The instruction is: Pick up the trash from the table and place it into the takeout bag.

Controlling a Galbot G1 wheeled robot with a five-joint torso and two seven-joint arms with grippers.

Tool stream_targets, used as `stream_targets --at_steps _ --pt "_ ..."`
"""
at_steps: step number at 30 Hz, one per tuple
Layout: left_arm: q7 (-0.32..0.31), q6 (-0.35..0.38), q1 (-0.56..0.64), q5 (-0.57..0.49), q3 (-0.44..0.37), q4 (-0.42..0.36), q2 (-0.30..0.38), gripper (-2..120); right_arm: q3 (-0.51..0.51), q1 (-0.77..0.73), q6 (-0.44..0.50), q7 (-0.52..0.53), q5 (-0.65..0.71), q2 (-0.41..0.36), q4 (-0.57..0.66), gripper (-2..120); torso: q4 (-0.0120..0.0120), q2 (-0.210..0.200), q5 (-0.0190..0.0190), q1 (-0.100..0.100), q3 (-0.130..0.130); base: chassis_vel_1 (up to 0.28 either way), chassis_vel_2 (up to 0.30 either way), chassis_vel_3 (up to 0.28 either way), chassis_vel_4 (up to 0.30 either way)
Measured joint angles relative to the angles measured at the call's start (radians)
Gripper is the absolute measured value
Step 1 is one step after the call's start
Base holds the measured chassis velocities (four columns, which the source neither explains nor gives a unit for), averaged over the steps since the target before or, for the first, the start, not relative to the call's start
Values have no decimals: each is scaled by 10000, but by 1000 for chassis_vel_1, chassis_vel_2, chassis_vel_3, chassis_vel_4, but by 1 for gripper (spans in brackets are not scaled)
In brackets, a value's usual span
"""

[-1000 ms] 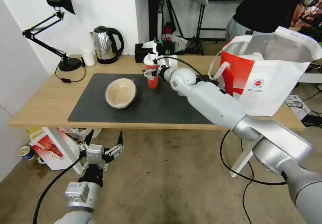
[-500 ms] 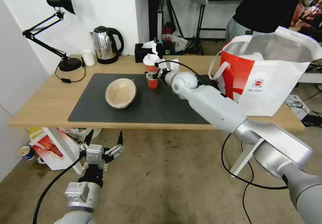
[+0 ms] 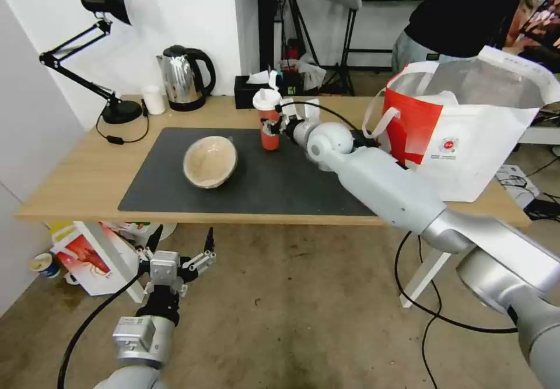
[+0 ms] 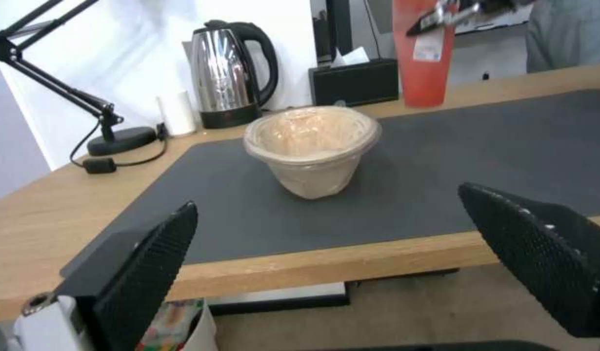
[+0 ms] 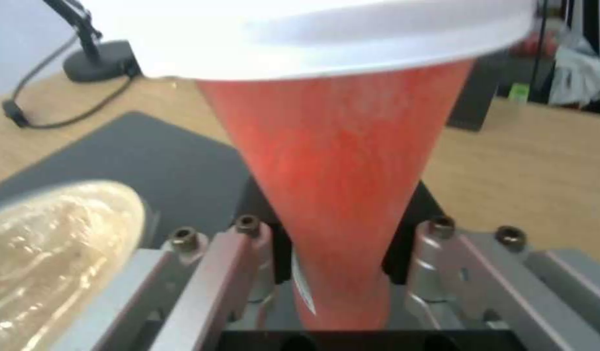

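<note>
We note our left gripper [image 3: 181,248] held level in front of the table's front edge, a little above the table top's height, left of the beige bowl [image 3: 210,161], its fingers [image 4: 150,263] spread wide on nothing. The beige bowl sits on the dark mat [image 3: 274,185], and just right of it and farther back our right gripper [image 3: 272,126] pinches the red drink cup [image 3: 268,119] by its lower body, cup upright. Well right of the bowl, the takeout bag [image 3: 466,144] stands open at the table's end.
</note>
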Motion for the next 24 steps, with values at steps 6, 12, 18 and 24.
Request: stream_targets --at_steps 6,12,18,24 --pt "0 0 0 0 1 0 0 100 43 362 -21 377 706 -534 1184 8 2 0 1 0 0 0 0 0 0" --pt "0 0 -1 0 0 0 0 100 131 889 -147 780 1120 -1087 1996 8 2 0 1 0 0 0 0 0 0" --pt "0 0 -1 0 0 0 0 100 428 1926 -675 1551 2204 -2102 2893 8 0 0 0 0 0 0 0 0 0" --pt "0 0 0 0 1 0 0 100 668 2712 -998 2284 3290 -2939 3606 8 3 1 2 1 0 0 0 0 0"
